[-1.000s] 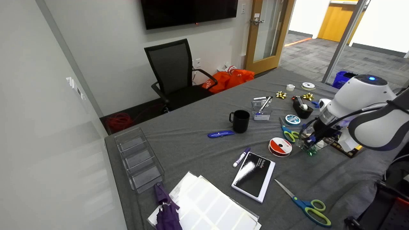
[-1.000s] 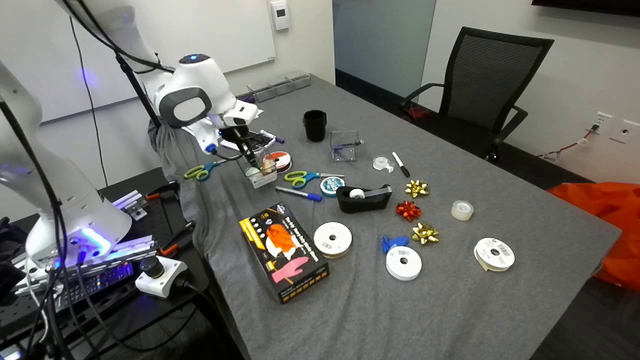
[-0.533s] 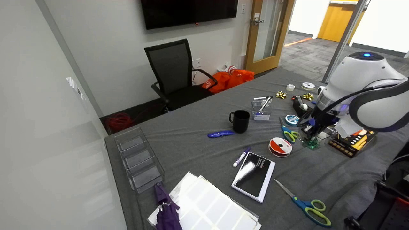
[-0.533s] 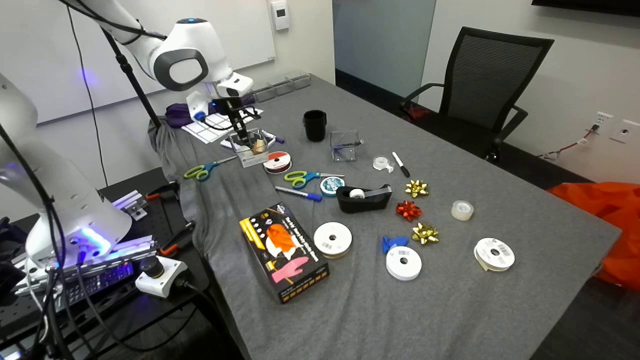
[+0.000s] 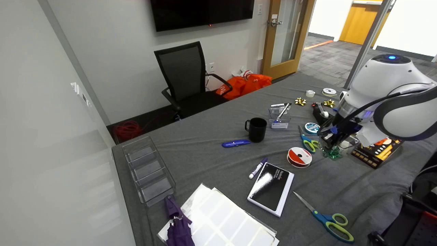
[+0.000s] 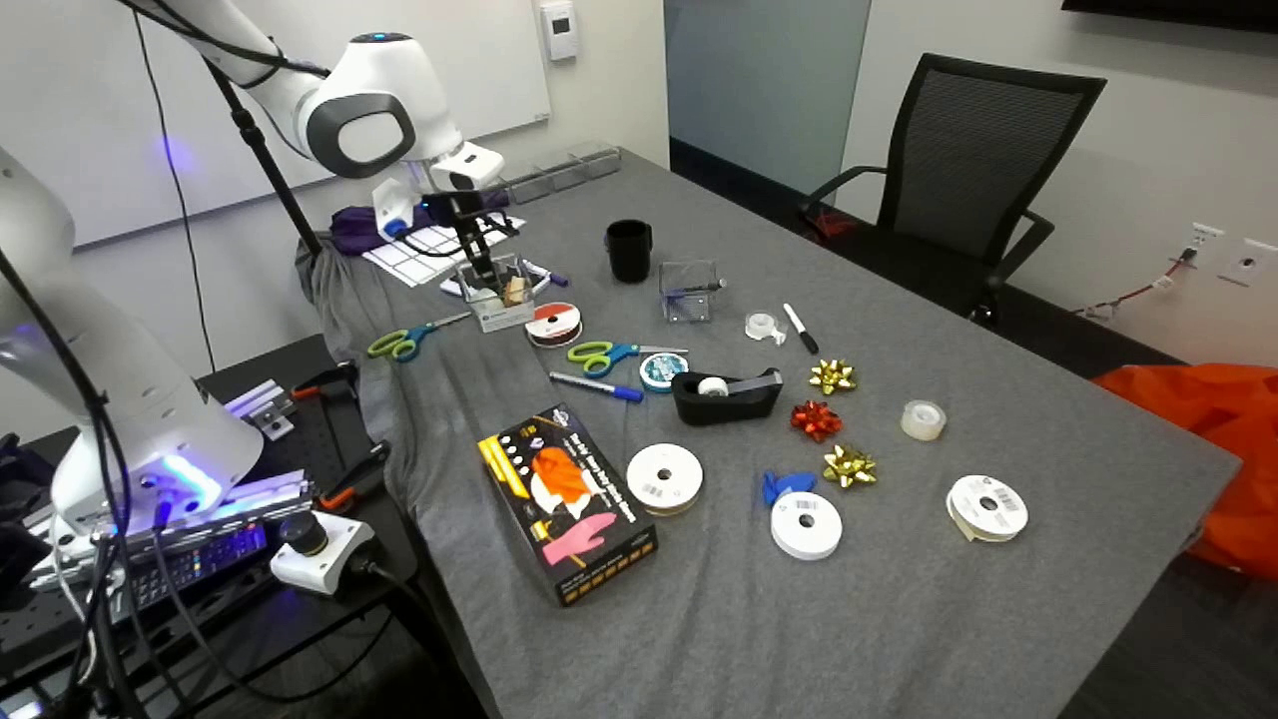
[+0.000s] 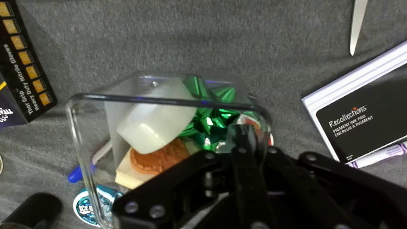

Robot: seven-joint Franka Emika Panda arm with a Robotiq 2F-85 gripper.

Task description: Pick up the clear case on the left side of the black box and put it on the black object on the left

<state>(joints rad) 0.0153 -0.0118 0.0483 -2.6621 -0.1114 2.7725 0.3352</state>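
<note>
The clear case is a see-through open holder with a green bow, a white piece and a wooden stamp inside. In the wrist view the clear case hangs by one wall from my gripper. One finger is inside that wall, the other outside; the jaws are shut on it. In both exterior views my gripper holds it, seemingly above the table. The black box is a glove box. The black object is a flat ink pad with a black face and white sides; it also shows in the wrist view.
A red ribbon reel lies near the case. Scissors and a purple-capped marker lie beside the ink pad. A black mug, a tape dispenser, white sheets and a clear tray stand around.
My gripper has risen with the clear case in it and moved away from the black box, mostly in the first half second. Little has changed since then. The other objects have not moved.
</note>
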